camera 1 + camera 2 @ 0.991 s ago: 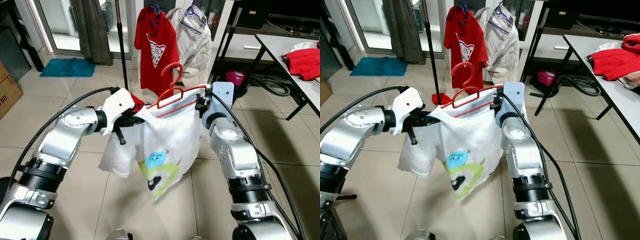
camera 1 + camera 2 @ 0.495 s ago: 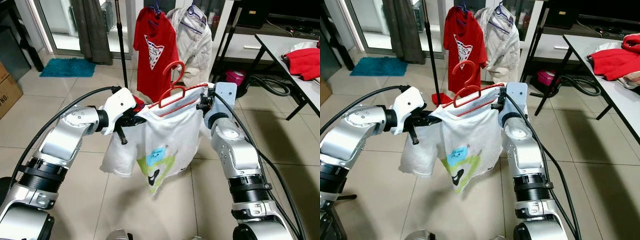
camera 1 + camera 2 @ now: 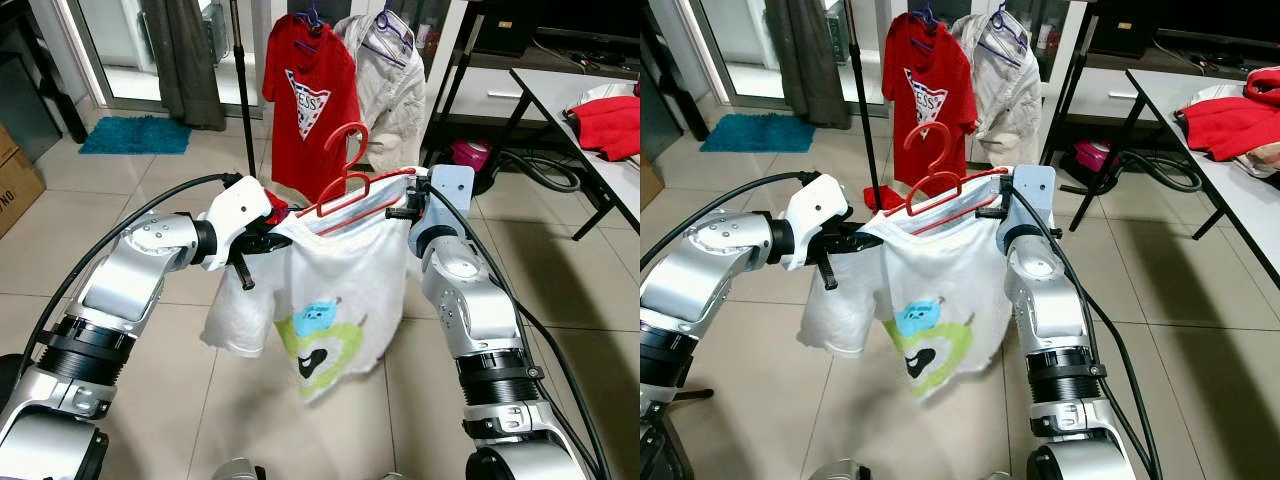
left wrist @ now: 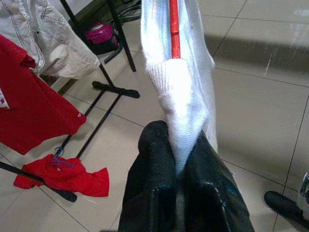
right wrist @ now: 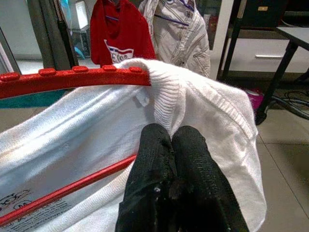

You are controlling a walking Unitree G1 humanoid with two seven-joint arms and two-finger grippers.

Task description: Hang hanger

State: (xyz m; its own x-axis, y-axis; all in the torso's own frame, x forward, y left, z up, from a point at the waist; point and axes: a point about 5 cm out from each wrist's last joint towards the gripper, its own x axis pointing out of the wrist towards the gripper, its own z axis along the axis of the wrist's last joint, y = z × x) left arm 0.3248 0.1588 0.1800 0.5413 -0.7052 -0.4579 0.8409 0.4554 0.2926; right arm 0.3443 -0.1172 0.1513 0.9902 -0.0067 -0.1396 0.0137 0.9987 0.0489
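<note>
Holding the white shirt [image 3: 330, 290] by its two shoulders, both grippers keep the red hanger [image 3: 350, 190] spread level in the air in front of the robot. The left gripper [image 4: 176, 166] has its fingers clamped together on the knit collar edge; the right gripper [image 5: 173, 145] pinches the other shoulder in the same way. I think this two-point hold stops the hanger from slipping out. Its long axis runs between the arms, slightly higher at the right. The hook points up, toward the rack [image 3: 243, 90] with clothes beyond.
</note>
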